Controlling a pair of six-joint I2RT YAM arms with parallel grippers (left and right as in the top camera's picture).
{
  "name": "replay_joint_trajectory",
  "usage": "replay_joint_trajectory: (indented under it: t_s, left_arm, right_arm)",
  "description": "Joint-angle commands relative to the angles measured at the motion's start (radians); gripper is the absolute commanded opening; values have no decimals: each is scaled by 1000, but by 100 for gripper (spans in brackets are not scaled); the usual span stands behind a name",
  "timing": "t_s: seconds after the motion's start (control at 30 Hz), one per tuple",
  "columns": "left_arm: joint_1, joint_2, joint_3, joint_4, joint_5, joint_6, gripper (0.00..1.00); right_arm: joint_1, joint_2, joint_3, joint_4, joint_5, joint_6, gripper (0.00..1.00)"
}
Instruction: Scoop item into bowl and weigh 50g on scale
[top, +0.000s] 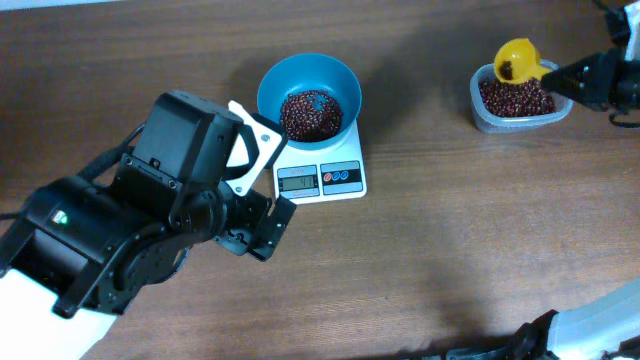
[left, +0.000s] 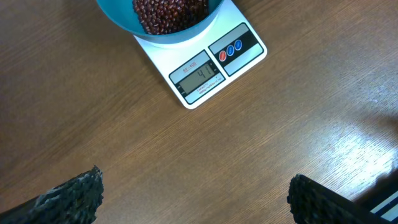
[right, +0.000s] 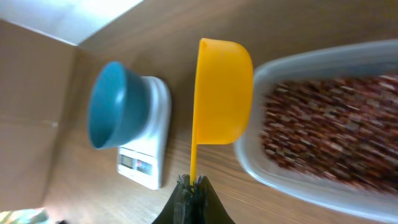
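The teal-blue bowl (top: 309, 93) sits on the white scale (top: 320, 178) and holds dark reddish-brown beans (top: 310, 112). In the left wrist view the scale (left: 205, 71) has its display lit, with the bowl (left: 158, 18) on it. My right gripper (right: 193, 184) is shut on the handle of a yellow scoop (right: 222, 93), held at the left rim of the clear tub (right: 323, 118). From overhead the scoop (top: 518, 59) is over the tub (top: 520, 98), and it holds a few beans. My left gripper (left: 196, 193) is open and empty, above bare table in front of the scale.
The clear rounded-rectangular tub holds many more beans (top: 515, 96) at the back right. My left arm's black body (top: 150, 215) covers the table left of the scale. Brown wooden tabletop (top: 450, 220) lies all around.
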Motion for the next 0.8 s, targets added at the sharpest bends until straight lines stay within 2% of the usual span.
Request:
replay_joint_trajectory:
  t_s: [0.0,0.27,0.43,0.5,0.6,0.77]
  left_arm:
    - [5,-2,20,1,-7,8,99]
    - [5,-2,20,1,-6,8,99]
    - [5,-2,20,1,-7,8,99]
    - [5,-2,20,1,-6,8,99]
    - [5,-2,20,1,-7,8,99]
    - [5,-2,20,1,-6,8,99]
  right_arm:
    - [103,3,8,1,-112,-5,4]
    - [434,3,143,8,-111,-6,4]
    - [575,3,222,12,-111,-5,4]
    - [617,3,226,39,-112,-5,4]
    - [644,3,226,101,-111,97,4]
    - [642,3,225,148,-105,98,4]
